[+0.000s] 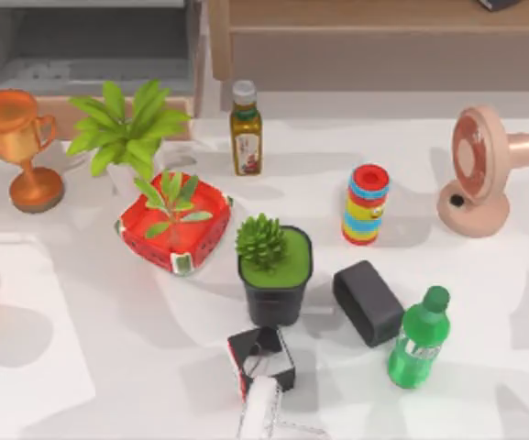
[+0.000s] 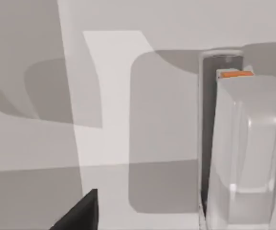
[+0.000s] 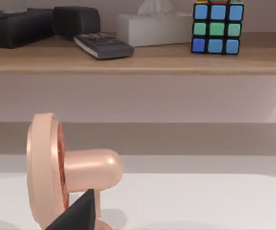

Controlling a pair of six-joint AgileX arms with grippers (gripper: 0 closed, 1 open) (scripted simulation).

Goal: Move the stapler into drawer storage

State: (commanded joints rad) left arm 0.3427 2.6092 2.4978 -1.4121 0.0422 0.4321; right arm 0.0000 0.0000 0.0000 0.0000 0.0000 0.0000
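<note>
The white stapler (image 2: 245, 153) with its dark strip lies on the table, close beside my left gripper's dark finger (image 2: 80, 213). In the top view my left gripper (image 1: 262, 359) hangs low near the table's front edge, in front of the black succulent pot, and covers the stapler. It looks open, with nothing held. The drawer storage (image 1: 81, 41), with grey walls and a tan front, stands open at the back left. My right gripper's finger (image 3: 80, 211) is parked facing the pink fan, apparently open.
Close to the left gripper are a succulent pot (image 1: 275, 275), a black block (image 1: 368, 302) and a green bottle (image 1: 420, 339). Farther back stand a watermelon planter (image 1: 174, 225), a leafy plant (image 1: 126, 128), a trophy (image 1: 21, 147), an oil bottle (image 1: 246, 128), stacked rings (image 1: 367, 203) and a fan (image 1: 479, 170).
</note>
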